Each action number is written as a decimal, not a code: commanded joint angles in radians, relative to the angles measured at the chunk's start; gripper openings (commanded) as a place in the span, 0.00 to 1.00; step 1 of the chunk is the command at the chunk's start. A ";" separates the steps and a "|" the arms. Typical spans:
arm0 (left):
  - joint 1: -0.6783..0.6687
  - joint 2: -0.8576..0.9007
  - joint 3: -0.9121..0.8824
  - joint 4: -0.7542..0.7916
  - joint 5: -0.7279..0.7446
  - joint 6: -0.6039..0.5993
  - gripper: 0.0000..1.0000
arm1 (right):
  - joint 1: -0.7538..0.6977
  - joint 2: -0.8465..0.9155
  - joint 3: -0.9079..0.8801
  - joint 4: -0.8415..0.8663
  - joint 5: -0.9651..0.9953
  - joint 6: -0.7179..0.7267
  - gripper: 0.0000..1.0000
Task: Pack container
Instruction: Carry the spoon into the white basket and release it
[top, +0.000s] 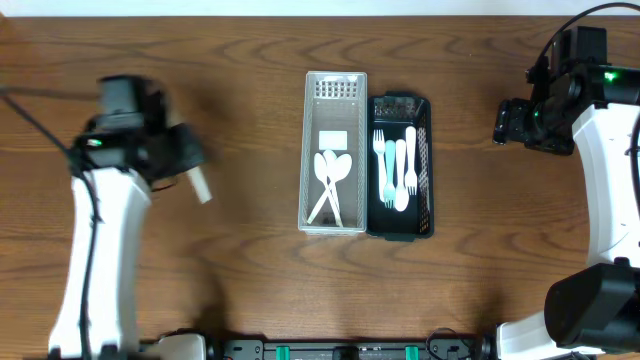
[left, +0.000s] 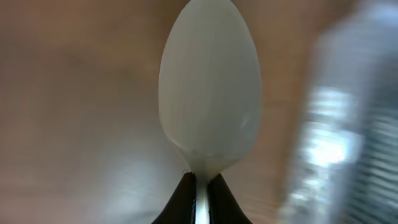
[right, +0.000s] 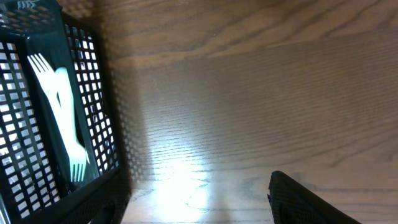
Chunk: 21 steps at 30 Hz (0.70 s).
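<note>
While the white spoon is pinched at its neck by the clenched left claw, it hangs over the tabletop well left of the containers. A clear basket at centre holds other spoons. Touching its right side, a black basket holds forks. The right claw stands released and empty, off to the right of the black basket.
</note>
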<state>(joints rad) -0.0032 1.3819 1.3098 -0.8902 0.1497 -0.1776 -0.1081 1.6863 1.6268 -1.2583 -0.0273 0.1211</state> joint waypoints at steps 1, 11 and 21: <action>-0.160 -0.034 0.099 -0.002 -0.003 -0.048 0.06 | -0.003 -0.003 -0.004 0.002 -0.004 -0.010 0.75; -0.495 0.148 0.174 0.071 -0.004 -0.041 0.06 | -0.003 -0.003 -0.004 0.000 -0.005 -0.010 0.75; -0.565 0.445 0.174 0.149 -0.005 -0.002 0.06 | -0.003 -0.003 -0.004 -0.006 -0.007 -0.010 0.76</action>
<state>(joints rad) -0.5690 1.7844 1.4815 -0.7506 0.1513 -0.2020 -0.1081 1.6863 1.6268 -1.2613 -0.0273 0.1207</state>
